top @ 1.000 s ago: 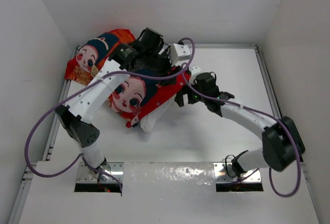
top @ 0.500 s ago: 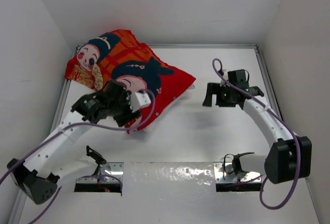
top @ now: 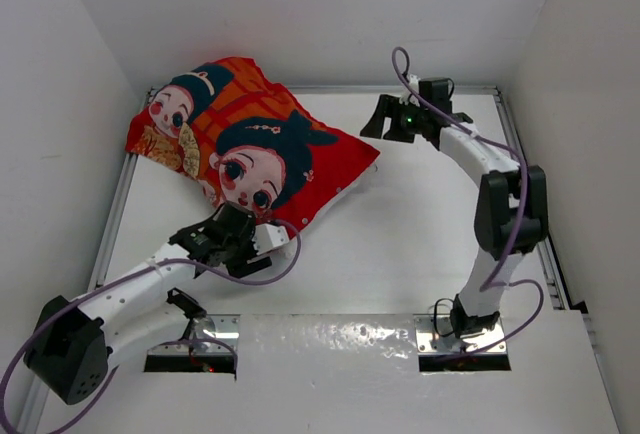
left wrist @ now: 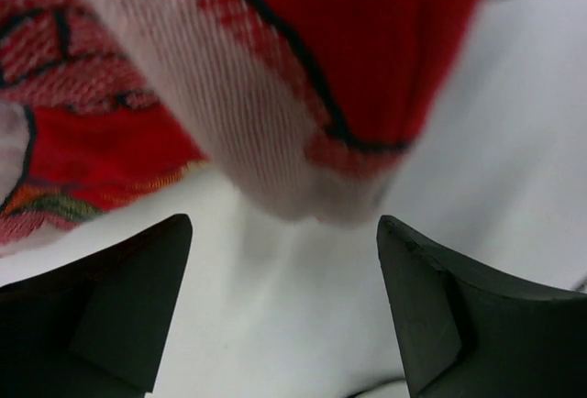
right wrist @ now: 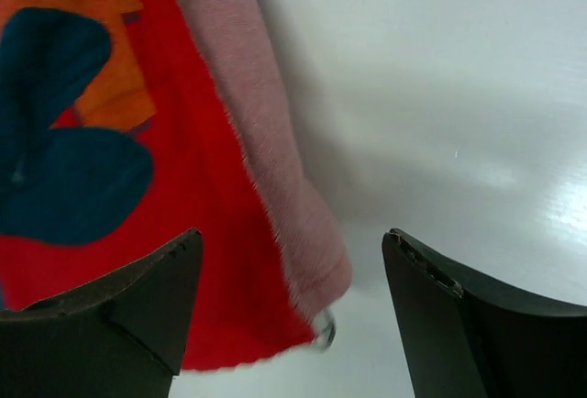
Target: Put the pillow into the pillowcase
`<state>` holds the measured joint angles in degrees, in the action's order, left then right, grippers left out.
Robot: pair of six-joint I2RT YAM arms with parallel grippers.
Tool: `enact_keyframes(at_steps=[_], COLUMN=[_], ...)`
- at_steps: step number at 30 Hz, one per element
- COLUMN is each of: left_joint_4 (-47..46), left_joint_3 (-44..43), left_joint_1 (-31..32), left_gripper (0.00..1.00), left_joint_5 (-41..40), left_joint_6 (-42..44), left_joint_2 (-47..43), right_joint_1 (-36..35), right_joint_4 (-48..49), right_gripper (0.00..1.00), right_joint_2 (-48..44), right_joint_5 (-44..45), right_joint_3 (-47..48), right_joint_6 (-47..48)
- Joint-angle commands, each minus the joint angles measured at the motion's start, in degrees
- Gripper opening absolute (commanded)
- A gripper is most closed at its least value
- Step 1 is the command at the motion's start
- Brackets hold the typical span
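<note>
Both arms are reaching in to the corners of the stuffed pillowcase [top: 250, 134]; left gripper [left wrist: 284, 224] and right gripper [right wrist: 293, 237] gape empty; pillow seemingly inside.

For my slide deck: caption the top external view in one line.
Left claw and right claw, both open, flank the plump red pillowcase on the table.

A robot lab test cell: a white table [top: 400, 244] boxed in by plain white walls [top: 320, 14], with the cabled left arm [top: 140, 284] and right arm [top: 505, 209] bolted at its near edge.
</note>
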<state>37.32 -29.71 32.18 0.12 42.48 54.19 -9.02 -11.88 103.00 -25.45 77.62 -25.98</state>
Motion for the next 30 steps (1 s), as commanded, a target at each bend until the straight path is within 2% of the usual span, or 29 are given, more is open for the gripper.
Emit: enact_keyframes(at_steps=[1, 3, 5, 7, 12, 15, 16, 18, 19, 20, 23, 27, 30], left_joint_4=[-12.2, -15.7, -17.4, -18.9, -25.4, -26.9, -27.0, -27.2, -27.4, -27.1, -24.6, -18.6, -12.5], left_joint_3=[2.4, 4.3, 5.6, 5.6, 6.4, 6.7, 6.9, 7.1, 7.1, 7.1, 6.3, 2.9, -3.6], left_joint_1=[-0.9, -1.7, -2.3, -2.5, -3.0, -3.1, -3.1, -3.2, -3.2, -3.3, -3.5, -4.5, -6.3], left_gripper=[0.80, 0.80, 0.77, 0.72, 0.57, 0.42, 0.30, 0.13, 0.00, 0.00, 0.00, 0.00, 0.00], left_joint_5=[0.8, 1.0, 1.1, 1.9, 3.0, 3.5, 3.9, 4.5, 4.4, 4.2, 3.9, 4.1, 4.4], left_joint_6=[-1.9, -0.9, -0.1, 0.5, -0.7, -1.3, -1.3, -1.2, -1.3, -1.7, -1.6, -2.0, -3.5], left_joint_2=[1.3, 2.7, 4.1, 5.7, 7.0, 7.1, 7.0, 6.9, 6.9, 6.8, 5.5, 3.2, 0.9], right_joint_1=[0.0, -0.1, 0.0, 0.0, 0.1, 0.1, 0.1, 0.1, 0.1, 0.1, 0.1, 0.1, 0.1], right_joint_4=[3.0, 2.7, 2.0, 0.5, -2.0, -3.3, -3.4, -3.8, -3.9, -3.9, -3.6, -3.8, -6.2], right_gripper=[0.78, 0.77, 0.72, 0.64, 0.63, 0.62, 0.60, 0.48, 0.41, 0.26, 0.00, 0.00, 0.00], right_joint_2=[4.0, 5.6, 7.1, 7.5, 3.2, 0.0, -0.4, -0.3, -0.1, 0.1, -0.3, -3.6, -7.2], right_joint_5=[-5.0, -6.0, -6.8, -7.8, -8.7, -8.3, -8.5, -8.6, -8.6, -8.6, -7.5, -3.1, -0.9], right_joint_3=[5.7, 6.7, 7.3, 6.4, 0.3, -2.9, -3.4, -3.9, -3.8, -3.7, -3.2, -2.7, -0.3], right_joint_6=[0.0, 0.8, 1.1, 1.2, 3.4, 5.0, 5.2, 5.3, 5.3, 5.1, 4.4, 5.1, 5.8])
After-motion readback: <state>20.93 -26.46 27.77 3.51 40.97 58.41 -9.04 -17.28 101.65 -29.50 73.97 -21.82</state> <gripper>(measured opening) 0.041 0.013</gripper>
